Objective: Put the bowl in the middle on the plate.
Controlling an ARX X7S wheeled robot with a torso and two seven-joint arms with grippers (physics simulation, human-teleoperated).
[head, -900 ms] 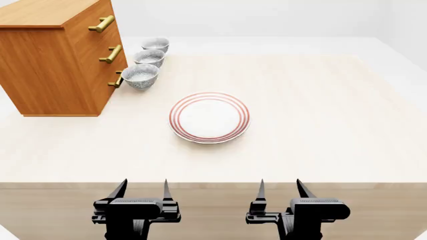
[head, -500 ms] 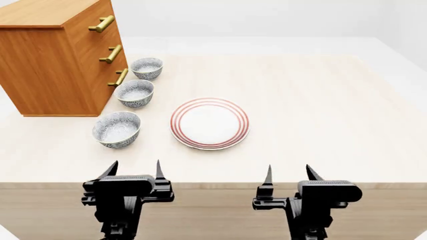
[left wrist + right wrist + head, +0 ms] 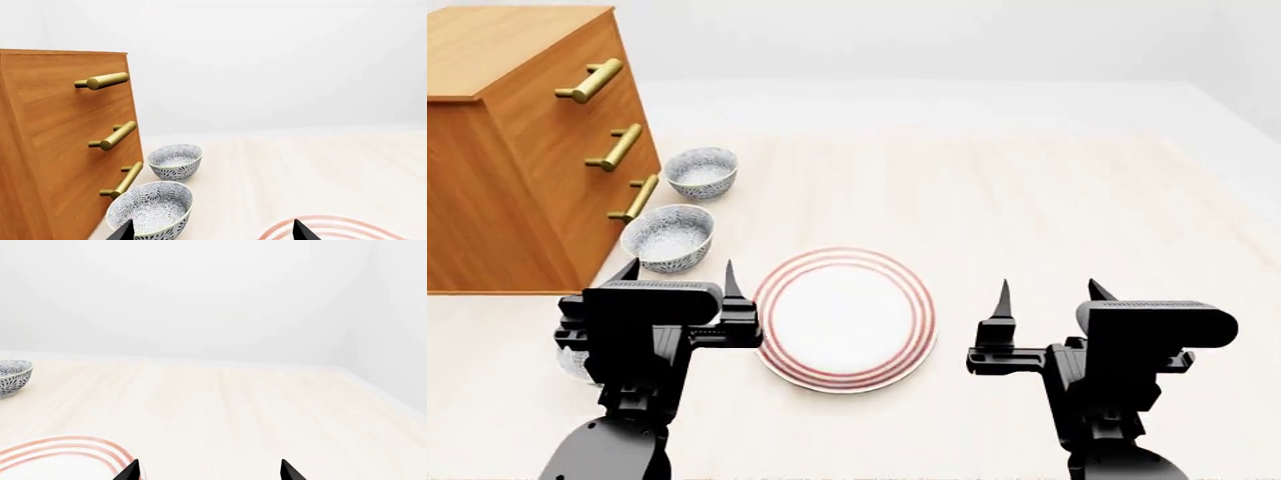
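Both arms reach forward over the table (image 3: 1068, 200). The left gripper (image 3: 677, 278) and right gripper (image 3: 1046, 297) are spread, flanking the plate (image 3: 845, 318). The bowl (image 3: 669, 237), patterned grey-blue, sits upright, far left of the plate.

Before us, a pale wood counter (image 3: 1068, 200), a brass-handled wooden drawer cabinet (image 3: 507, 150) at its left, plain white walls (image 3: 280, 60) behind.

In the head view the left hand (image 3: 677, 272) and its arm cover nearly all of the nearest of the 3 bowls, of which only a sliver (image 3: 571, 362) shows beside the arm, and the hand's fingertips overlap the near rim of the middle bowl (image 3: 667, 238). The left wrist view cuts the middle bowl (image 3: 150, 214) and the plate (image 3: 333, 227) at its edge, showing only the hand's 2 fingertips (image 3: 125, 231). The right wrist view likewise crops the plate (image 3: 63, 457) and a bowl (image 3: 12, 376).
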